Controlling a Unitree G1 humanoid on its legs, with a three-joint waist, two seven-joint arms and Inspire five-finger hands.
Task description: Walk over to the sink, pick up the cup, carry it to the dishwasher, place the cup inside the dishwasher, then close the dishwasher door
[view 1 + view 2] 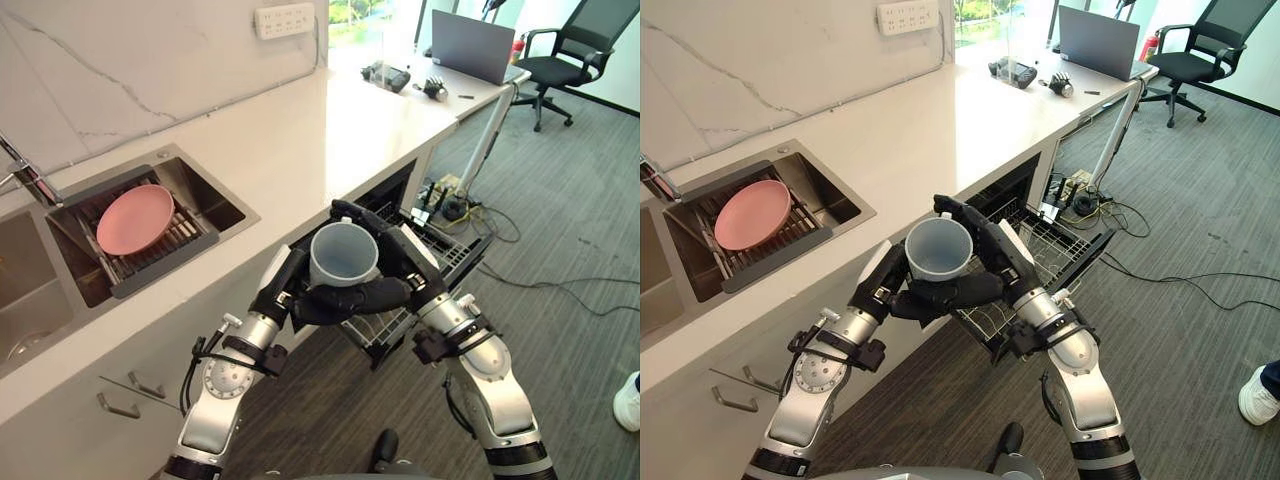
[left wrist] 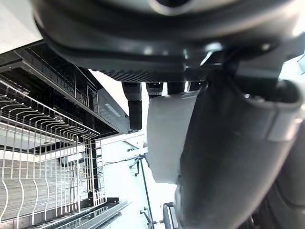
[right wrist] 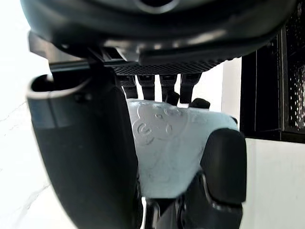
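- Sitting upright with its mouth open upward, the cup [image 1: 345,252] is pale grey-blue and smooth inside; the right wrist view shows a raised pattern on its wall.
- It is held just off the bench [image 1: 300,140] edge, above the pulled-out dishwasher rack [image 1: 455,252].
- Fingers of the left hand [image 1: 288,288] curl under and round the cup's lower part.
- Fingers of the right hand [image 1: 408,262] stretch nearly straight past its far side, not yet closed on it.

- white marble-veined wall [image 1: 130,60] with a power strip [image 1: 285,20]
- pale countertop [image 1: 330,130] meeting a desk [image 1: 482,92] with an open laptop [image 1: 470,45]
- grey carpet floor [image 1: 570,200], black office chair [image 1: 565,45]
- bright window [image 1: 355,12] behind
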